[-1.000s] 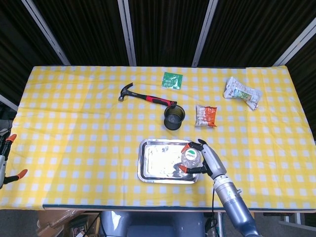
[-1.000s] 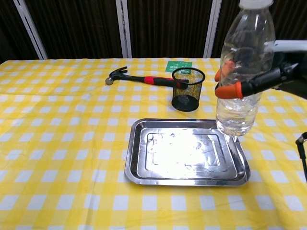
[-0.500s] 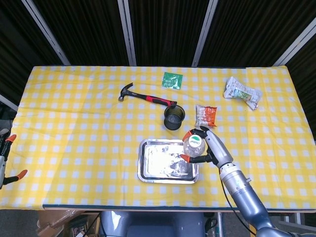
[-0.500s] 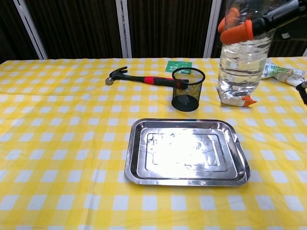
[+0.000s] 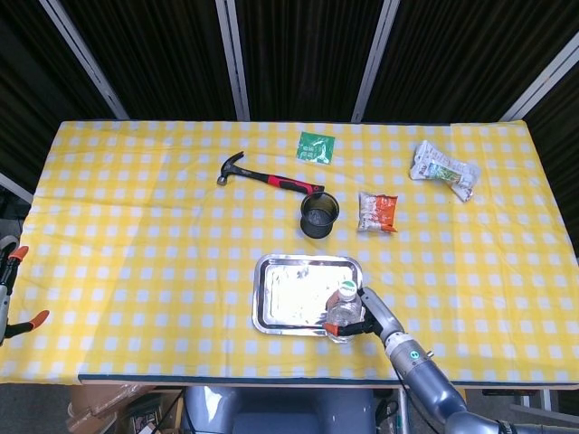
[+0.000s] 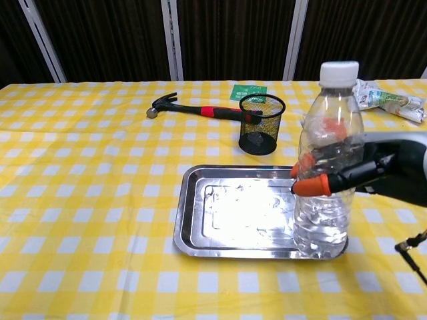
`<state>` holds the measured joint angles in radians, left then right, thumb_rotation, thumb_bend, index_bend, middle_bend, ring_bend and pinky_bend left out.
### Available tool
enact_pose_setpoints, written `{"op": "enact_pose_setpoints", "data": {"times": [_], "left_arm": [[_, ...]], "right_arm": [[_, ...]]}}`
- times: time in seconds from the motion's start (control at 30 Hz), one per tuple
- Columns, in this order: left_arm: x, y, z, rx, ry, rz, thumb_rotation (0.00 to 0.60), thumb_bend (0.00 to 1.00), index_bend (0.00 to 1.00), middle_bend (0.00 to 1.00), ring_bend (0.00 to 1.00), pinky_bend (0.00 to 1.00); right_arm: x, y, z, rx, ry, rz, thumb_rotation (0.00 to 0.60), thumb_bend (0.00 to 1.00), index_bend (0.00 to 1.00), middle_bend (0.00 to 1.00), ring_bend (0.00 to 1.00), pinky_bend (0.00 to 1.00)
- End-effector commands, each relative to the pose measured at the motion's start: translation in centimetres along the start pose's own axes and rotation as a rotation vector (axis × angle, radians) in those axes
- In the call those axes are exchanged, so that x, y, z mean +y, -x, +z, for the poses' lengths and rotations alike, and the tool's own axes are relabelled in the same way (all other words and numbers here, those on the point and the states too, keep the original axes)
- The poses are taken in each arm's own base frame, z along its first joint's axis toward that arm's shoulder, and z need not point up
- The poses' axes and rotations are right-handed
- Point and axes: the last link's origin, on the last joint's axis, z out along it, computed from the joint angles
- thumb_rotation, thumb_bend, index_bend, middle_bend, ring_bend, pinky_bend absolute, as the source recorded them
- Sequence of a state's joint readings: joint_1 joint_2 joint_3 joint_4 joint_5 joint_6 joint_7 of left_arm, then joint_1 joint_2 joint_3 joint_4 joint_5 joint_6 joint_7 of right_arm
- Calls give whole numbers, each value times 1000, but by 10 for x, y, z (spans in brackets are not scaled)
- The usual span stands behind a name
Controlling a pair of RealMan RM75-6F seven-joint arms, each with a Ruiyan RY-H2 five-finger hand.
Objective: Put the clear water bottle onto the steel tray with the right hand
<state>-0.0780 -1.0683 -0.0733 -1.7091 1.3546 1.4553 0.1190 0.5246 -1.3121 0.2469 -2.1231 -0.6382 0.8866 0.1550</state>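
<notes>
On the yellow checked tablecloth (image 6: 87, 200), I was moving the clear plastic water bottle (image 6: 327, 180) above the shiny steel tray's (image 6: 200, 233) near-right corner; right hand (image 6: 373, 173) gripped it, still in the air.

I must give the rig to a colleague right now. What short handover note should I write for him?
Right hand: grips the clear water bottle, upright, its base in the air above the near right corner of the steel tray.
Left hand: at the table's far left edge, holding nothing.
Done: bottle brought to the tray.
Left: set the base fully on the tray, then open the fingers and pull the right hand away.
</notes>
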Motion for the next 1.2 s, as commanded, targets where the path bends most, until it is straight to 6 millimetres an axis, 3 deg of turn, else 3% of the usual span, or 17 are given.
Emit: {"op": "enact_pose_setpoints", "data": {"times": [0.03,0.3,0.33,0.43,0.63,0.87,1.07,1.2], "left_arm": [[0,0,1,-1,-1,0,600,190,63,0,0,0],[1,2,1,-9,5,7,600,190,63,0,0,0],[2,2,1,-8,6,6,600,190,63,0,0,0],[2,2,0,-7,4,5,600,190,63,0,0,0],[2,3,1,-10,2,7,600,190,63,0,0,0],[1,2,0,-8,1,4,600,190,63,0,0,0],[1,1,0,-6,1,3,600,190,63,0,0,0],[1,2,1,-10,-1,7,600,190,63,0,0,0]], "right_arm": [[11,6,2,-19,-34,20,600,711,769,620,289,0],[-28,-16,-21,62,-174,-9,600,732,802,645,289,0],[-49,-26,-31,103,-240,-37,600,732,804,646,289,0],[-78,-38,-54,139,-272,-94,600,732,804,646,289,0],[-108,-55,-60,159,-340,-190,600,731,804,647,289,0],[-98,-56,-59,143,-279,-198,600,731,805,647,289,0],[-71,-42,-53,113,-179,-150,600,731,806,647,289,0],[-44,-25,-38,80,-116,-82,600,731,808,647,289,0]]}}
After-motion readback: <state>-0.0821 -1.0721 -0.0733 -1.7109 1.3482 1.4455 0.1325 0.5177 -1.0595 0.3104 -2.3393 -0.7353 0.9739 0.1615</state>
